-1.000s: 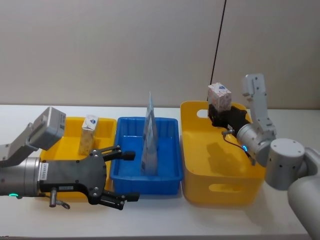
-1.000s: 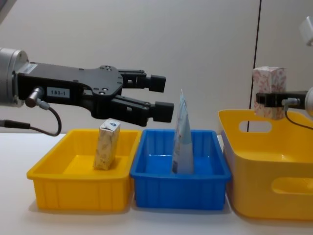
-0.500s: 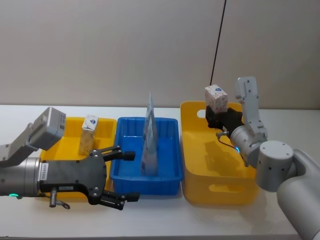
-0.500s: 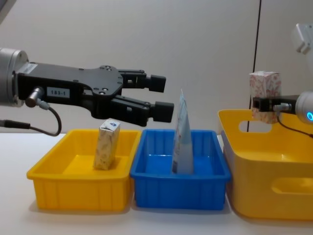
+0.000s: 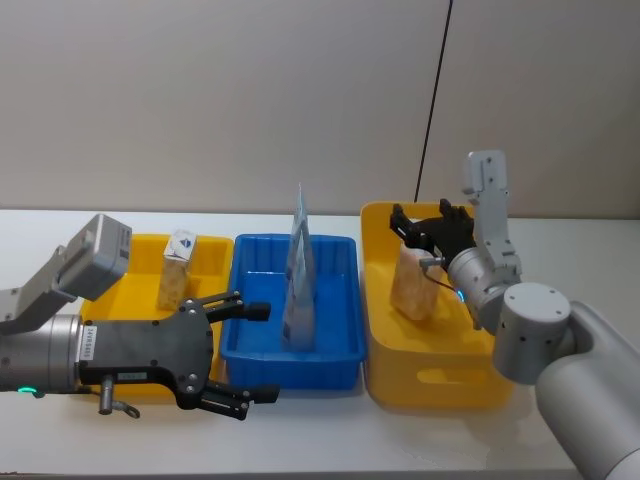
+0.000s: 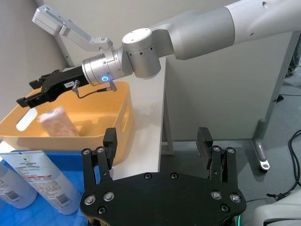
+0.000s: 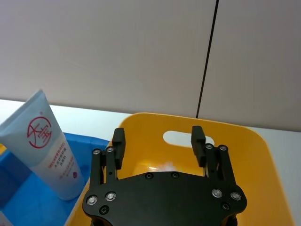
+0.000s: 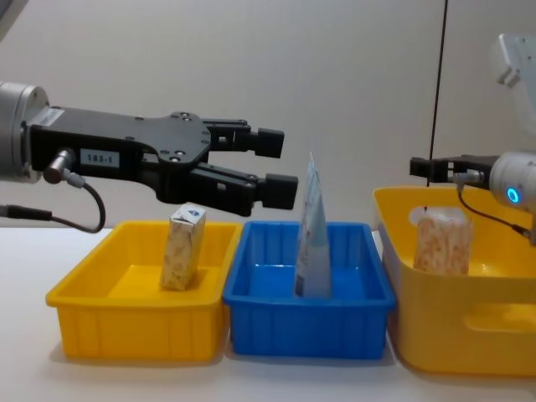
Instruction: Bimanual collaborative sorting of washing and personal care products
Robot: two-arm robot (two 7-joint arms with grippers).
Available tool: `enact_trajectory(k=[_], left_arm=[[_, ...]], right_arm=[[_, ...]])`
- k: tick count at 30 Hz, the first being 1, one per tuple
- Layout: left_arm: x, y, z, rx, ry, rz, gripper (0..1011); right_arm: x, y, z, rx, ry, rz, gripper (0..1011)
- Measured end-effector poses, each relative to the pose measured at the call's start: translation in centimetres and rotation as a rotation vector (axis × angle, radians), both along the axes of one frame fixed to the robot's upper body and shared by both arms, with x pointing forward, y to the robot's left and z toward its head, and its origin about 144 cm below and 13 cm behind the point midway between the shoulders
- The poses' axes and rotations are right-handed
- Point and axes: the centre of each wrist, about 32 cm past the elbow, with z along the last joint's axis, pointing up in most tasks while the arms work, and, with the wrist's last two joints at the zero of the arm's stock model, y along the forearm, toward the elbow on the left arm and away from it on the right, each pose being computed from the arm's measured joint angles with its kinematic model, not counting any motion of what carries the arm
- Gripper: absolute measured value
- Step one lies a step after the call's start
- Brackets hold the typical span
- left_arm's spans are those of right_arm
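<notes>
Box [image 5: 411, 283] in the bin [image 5: 440, 385] under the spread right gripper [image 5: 421, 221] looks light, crushable cardboard, so I'd pinch its flat sides; left gripper [image 5: 262, 352] hangs spread near the blue tray [image 5: 345, 300].

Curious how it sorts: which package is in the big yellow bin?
The white box with red floral print; the beige carton stands in the small yellow plastic tray, the pale blue tube in the blue tray.

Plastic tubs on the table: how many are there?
3. A yellow tray on the robot's left, a blue tray in the middle, a big yellow bin on its right, side by side; none looks hidden.
</notes>
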Motion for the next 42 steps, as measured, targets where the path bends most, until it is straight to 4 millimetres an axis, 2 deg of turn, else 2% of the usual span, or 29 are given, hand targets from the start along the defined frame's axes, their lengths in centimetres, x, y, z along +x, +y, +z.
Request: enact_trajectory(k=[5, 8, 19, 25, 35, 42], left_arm=[[0.0, 0.0, 0.0, 0.0, 0.0, 0.0, 1001], [0.0, 0.0, 0.0, 0.0, 0.0, 0.0, 1001], [0.0, 0.0, 0.0, 0.0, 0.0, 0.0, 1001], [0.0, 0.0, 0.0, 0.0, 0.0, 0.0, 1002], [0.0, 0.0, 0.0, 0.0, 0.0, 0.0, 1001], [0.0, 0.0, 0.0, 0.0, 0.0, 0.0, 1001]], right_arm=[[-0.2, 0.5, 0.2, 0.02, -0.015, 0.006, 951], [-0.4, 0.6, 0.5, 0.03, -0.021, 0.011, 1004], [-2.8, 0.9, 1.6, 0.089, -0.04, 0.091, 1004], [-5.4, 0.8, 2.0, 0.113, -0.046, 0.148, 1004], [-9.2, 0.7, 1.8, 0.131, -0.035, 0.209, 1004], [-11.0, 0.9, 1.5, 0.137, -0.022, 0.235, 1004]])
